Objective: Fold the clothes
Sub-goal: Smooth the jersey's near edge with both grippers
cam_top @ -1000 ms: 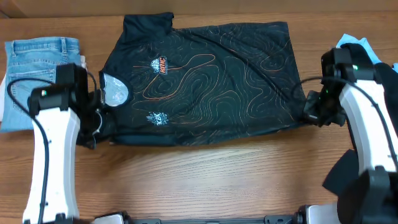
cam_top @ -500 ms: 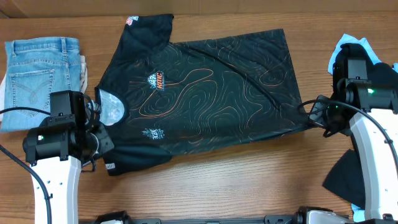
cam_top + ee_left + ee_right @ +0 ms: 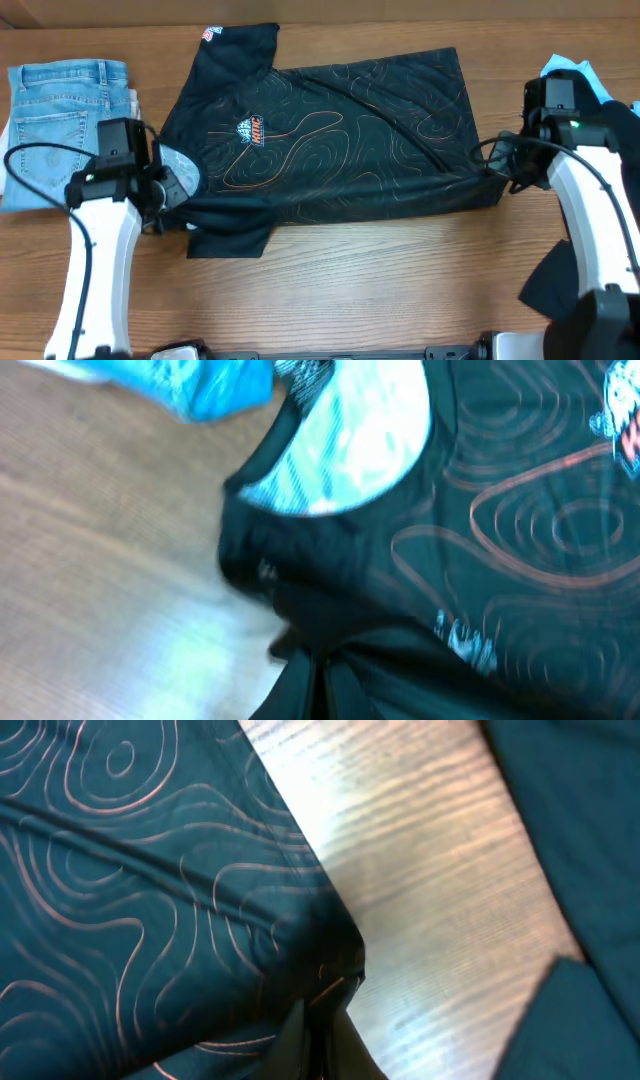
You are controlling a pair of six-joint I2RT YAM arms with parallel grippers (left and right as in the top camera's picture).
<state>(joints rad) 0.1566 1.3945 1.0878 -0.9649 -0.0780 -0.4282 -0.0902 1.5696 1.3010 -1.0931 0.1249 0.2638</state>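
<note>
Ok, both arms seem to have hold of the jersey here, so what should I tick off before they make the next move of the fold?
1. Left gripper fingers pinching the jersey beside the collar: ok, cloth bunches into them.
2. Right gripper fingers on the hem corner: ok.
3. Near edge between the two grips straight: ok.
4. Near sleeve tucked in: not ok, it sticks out toward the robot.
5. Jeans apart from the jersey: ok.
6. Number of layers in each pinch: cannot tell.
</note>
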